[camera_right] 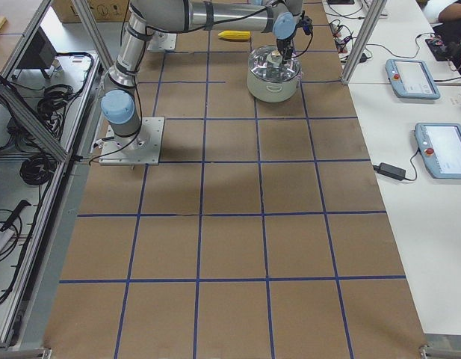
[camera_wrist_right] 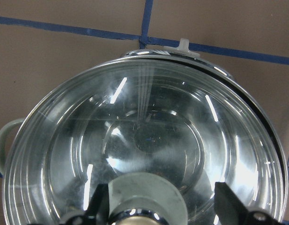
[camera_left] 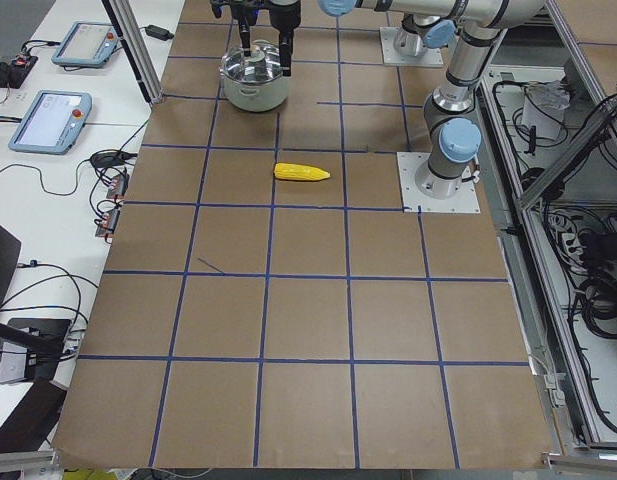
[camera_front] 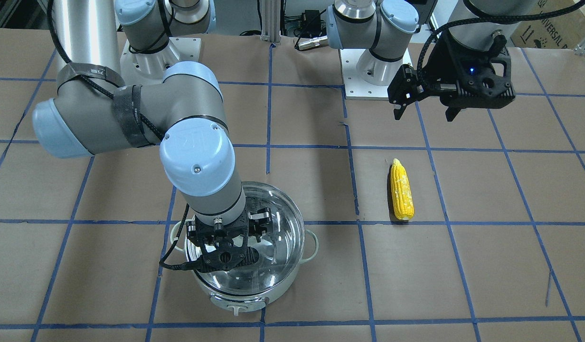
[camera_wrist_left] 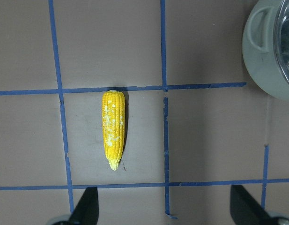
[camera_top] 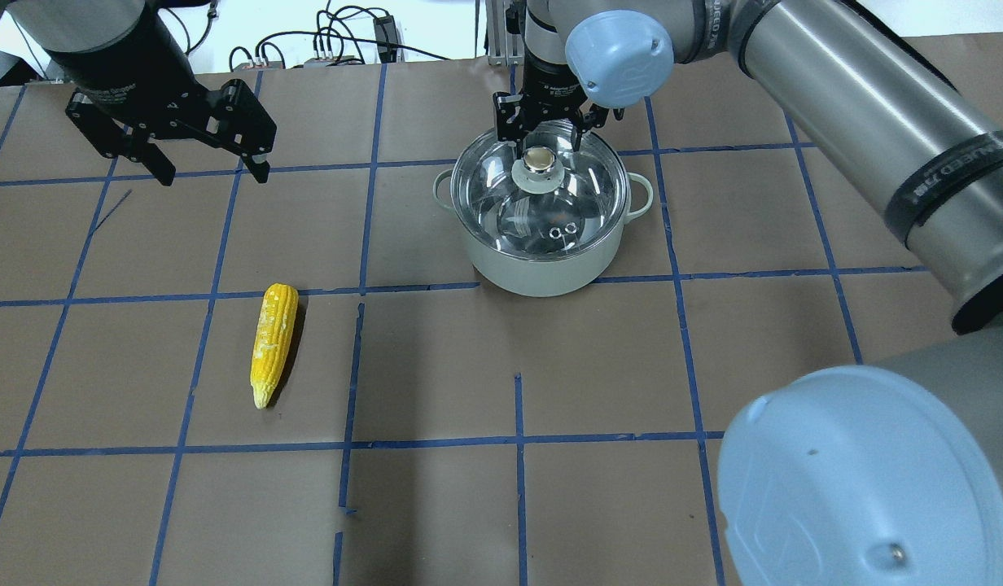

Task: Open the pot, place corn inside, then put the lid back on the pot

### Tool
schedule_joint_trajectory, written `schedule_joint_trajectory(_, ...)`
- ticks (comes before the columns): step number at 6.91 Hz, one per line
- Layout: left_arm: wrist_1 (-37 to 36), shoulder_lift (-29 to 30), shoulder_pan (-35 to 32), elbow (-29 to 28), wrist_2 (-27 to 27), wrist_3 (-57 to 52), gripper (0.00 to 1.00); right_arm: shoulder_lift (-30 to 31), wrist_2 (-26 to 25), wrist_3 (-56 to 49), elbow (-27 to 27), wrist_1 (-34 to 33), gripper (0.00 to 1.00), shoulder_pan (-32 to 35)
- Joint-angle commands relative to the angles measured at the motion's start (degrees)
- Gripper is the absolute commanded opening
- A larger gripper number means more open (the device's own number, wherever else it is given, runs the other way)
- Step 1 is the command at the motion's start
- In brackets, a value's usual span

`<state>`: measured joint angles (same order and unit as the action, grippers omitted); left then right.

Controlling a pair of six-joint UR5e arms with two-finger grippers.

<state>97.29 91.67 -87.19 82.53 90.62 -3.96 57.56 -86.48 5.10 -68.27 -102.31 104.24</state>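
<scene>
The pot (camera_top: pixel 542 273) stands on the table at the far middle, pale shell and loop handles showing. The clear glass lid (camera_top: pixel 567 203) sits on it, its beige-topped knob (camera_top: pixel 539 163) upright. My right gripper (camera_top: pixel 542 137) hangs open over the lid, one finger on each side of the knob (camera_wrist_right: pixel 144 197), not closed on it. The yellow corn (camera_top: pixel 273 342) lies flat on the paper to the pot's left, point toward the robot. My left gripper (camera_top: pixel 208 171) is open and empty, held high beyond the corn (camera_wrist_left: pixel 114 129), apart from it.
Brown paper with a blue tape grid (camera_top: pixel 518 407) covers the table. The right arm's elbow (camera_top: pixel 860 480) fills the near right of the overhead view. Tablets and cables (camera_left: pixel 48 115) lie on a side bench beyond the table's far edge.
</scene>
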Motion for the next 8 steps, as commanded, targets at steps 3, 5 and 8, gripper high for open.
schedule_joint_trajectory(3, 0.0, 0.0, 0.0, 0.0, 0.0, -0.1, 1.0, 0.0, 0.0, 0.3, 0.1, 0.1, 0.19, 0.0)
schedule_joint_trajectory(5, 0.0, 0.0, 0.0, 0.0, 0.0, -0.1, 1.0, 0.1, 0.0, 0.5, 0.2, 0.1, 0.1, 0.0)
schedule_joint_trajectory(8, 0.0, 0.0, 0.0, 0.0, 0.0, -0.1, 1.0, 0.1, 0.8, 1.2, 0.7, 0.4, 0.86, 0.0)
